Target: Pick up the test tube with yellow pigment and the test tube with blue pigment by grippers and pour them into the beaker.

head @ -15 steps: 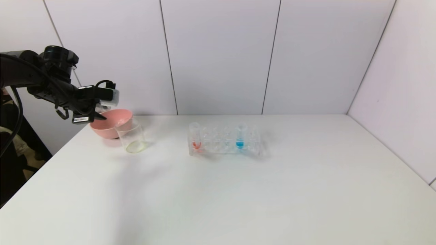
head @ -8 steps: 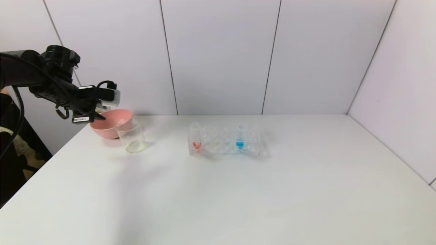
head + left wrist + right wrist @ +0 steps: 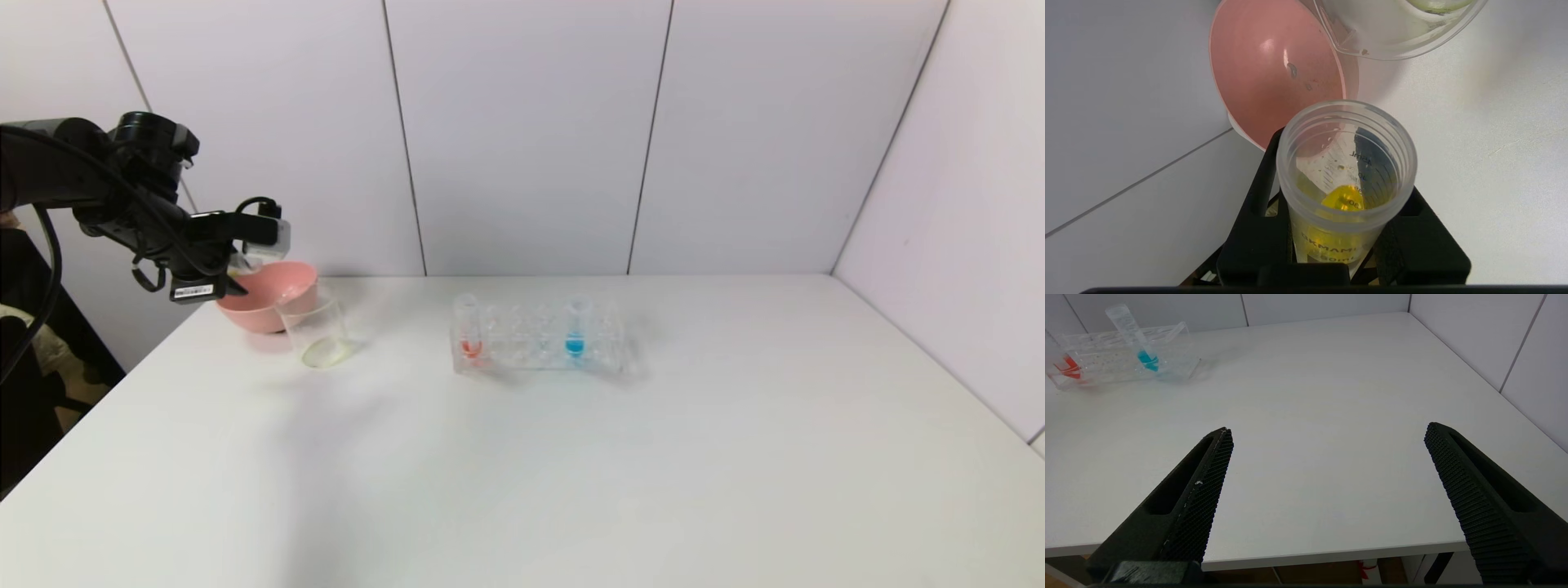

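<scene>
Presently, entries as follows.

Step in hand: judged to be the yellow pour; the beaker bottom already shows a pale yellow film, and some yellow remains in the tube.
Left pincer [image 3: 1345, 228]: pressed onto the yellow tube [image 3: 1346, 179], raised above the table at the robot's far left, over the near edge of the pink bowl.
Yellow tube: clear plastic, round mouth, printed scale on its wall, yellow liquid pooled low inside; its mouth faces away from the pincer toward bowl and beaker.
Beaker [image 3: 314, 331]: clear, thin-walled cylinder with a pouring lip, just beyond the pincer's tip and touching or nearly touching the bowl.
Pink bowl [image 3: 265, 294]: smooth, matte, rounded, directly beneath the tube mouth.
Advice: carry the mouth past the bowl to the beaker rim before tipping, or the rest may fall into the bowl; tip slowly, grip firm on slick plastic.
Right pincer [image 3: 1327, 498]: spread wide, ribbed black pads, idle low at the near table edge.
Blue tube [image 3: 576, 325]: upright in the clear rack [image 3: 535, 347], well ahead of the right pincer, with a red tube [image 3: 468, 327] at the rack's other end.
Table [image 3: 571, 474]: white, smooth.
</scene>
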Available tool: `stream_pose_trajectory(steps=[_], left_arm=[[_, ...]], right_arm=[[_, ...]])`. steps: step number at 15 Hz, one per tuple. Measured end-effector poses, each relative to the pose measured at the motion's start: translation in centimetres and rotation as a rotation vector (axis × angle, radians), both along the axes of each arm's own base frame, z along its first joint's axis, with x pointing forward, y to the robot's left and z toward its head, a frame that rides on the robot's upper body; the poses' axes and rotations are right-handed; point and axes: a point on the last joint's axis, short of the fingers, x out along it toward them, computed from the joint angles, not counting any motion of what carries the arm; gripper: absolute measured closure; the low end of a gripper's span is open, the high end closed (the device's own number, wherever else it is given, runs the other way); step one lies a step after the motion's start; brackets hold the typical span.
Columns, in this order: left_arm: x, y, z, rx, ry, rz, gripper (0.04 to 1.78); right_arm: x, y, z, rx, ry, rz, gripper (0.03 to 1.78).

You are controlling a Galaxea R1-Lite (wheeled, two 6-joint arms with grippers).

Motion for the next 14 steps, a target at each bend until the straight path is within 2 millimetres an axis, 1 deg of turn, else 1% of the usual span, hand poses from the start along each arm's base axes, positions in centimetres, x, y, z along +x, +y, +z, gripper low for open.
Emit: stream_pose_trajectory(steps=[4, 14], left_arm=[[-0.1, -0.1, 0.1, -0.003, 0.007, 0.010, 1.28], [0.3, -1.0, -0.1, 0.071, 0.017, 0.050, 1.28]], right_arm=[[0.0, 0.0, 0.0, 0.000, 0.000, 0.000, 0.10], [0.0, 0.0, 0.0, 0.000, 0.000, 0.000, 0.10]])
